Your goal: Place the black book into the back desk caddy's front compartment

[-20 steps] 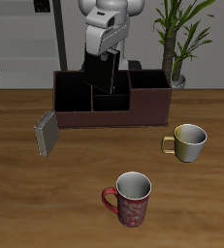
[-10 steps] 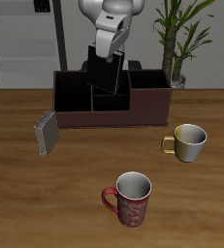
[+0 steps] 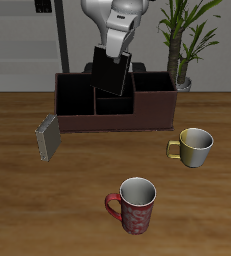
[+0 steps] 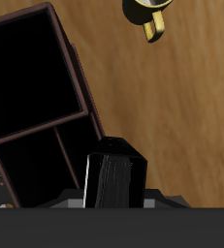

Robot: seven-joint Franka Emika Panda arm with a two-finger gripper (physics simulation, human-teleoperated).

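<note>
My gripper (image 3: pixel 118 52) is shut on the top end of the black book (image 3: pixel 110 73) and holds it tilted above the middle of the back desk caddy (image 3: pixel 152 113), a long reddish-brown box with reddish-brown dividers. The book's lower end hangs just over the small front compartment (image 3: pixel 112 104). In the wrist view the black book (image 4: pixel 113 179) hangs from the gripper (image 4: pixel 113 201), beside the caddy's wall (image 4: pixel 81 89) and over a small black cell (image 4: pixel 73 160). Whether the book touches the caddy cannot be told.
A grey book (image 3: pixel 48 137) leans on the table by one end of the caddy. A yellow mug (image 3: pixel 195 147) and a red patterned mug (image 3: pixel 135 205) stand nearer the table's front edge. The yellow mug (image 4: pixel 145 14) also shows in the wrist view. A potted plant (image 3: pixel 181 40) stands behind the caddy.
The gripper has moved a little to the right and turned, so the black book now shows more of its broad face, its top shifted sideways. Mugs, grey book and caddy have not moved.
</note>
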